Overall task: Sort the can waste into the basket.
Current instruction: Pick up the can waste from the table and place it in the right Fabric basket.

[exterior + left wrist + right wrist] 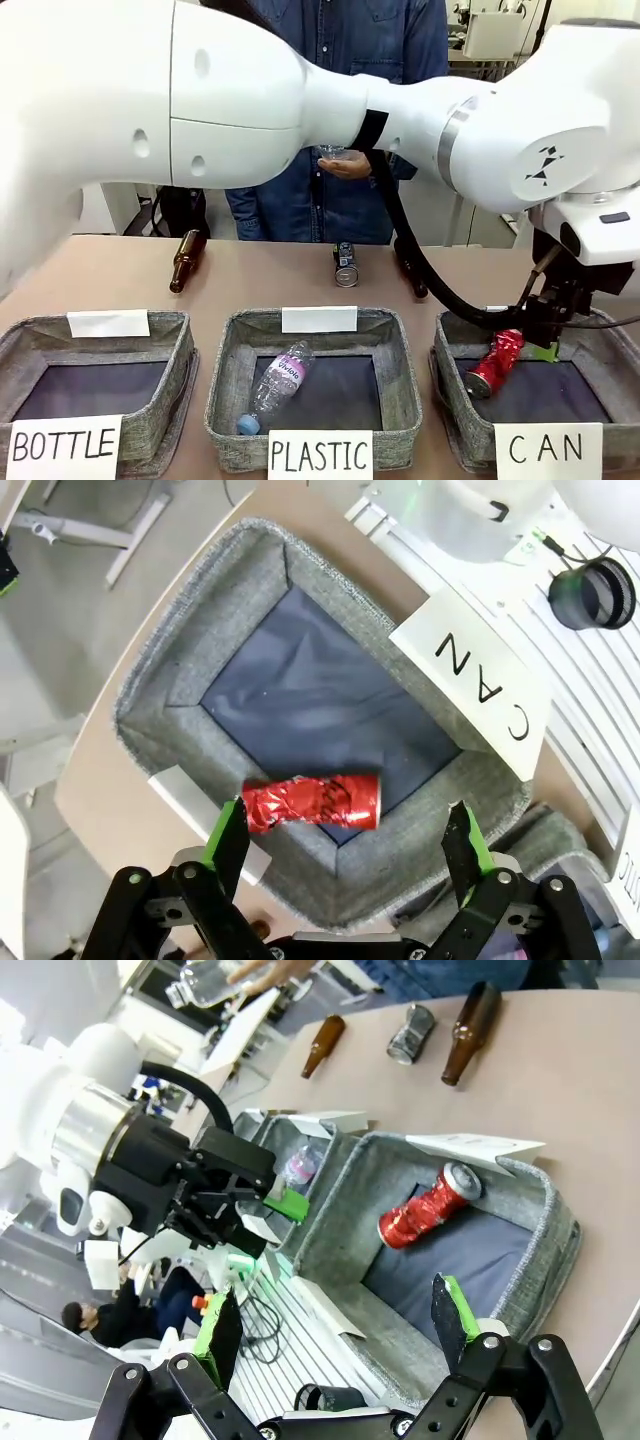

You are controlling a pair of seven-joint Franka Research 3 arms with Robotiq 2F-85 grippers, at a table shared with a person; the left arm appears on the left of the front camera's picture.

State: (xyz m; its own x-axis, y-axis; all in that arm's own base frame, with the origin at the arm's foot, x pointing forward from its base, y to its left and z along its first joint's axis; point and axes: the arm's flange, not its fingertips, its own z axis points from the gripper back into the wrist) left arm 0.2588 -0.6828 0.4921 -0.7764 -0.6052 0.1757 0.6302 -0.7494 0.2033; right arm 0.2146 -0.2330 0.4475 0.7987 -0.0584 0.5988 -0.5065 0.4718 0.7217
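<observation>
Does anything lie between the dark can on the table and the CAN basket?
Yes. A brown bottle lies on the table beside the dark can, on the side toward the CAN basket, and the left hand hangs open over that basket.

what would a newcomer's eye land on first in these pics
The big white left arm sweeps across the whole front view, its open end effector hanging over the grey CAN basket at the near right. Inside that basket a crushed shiny red can lies tilted. A dark printed can lies on the table at its far middle.
</observation>
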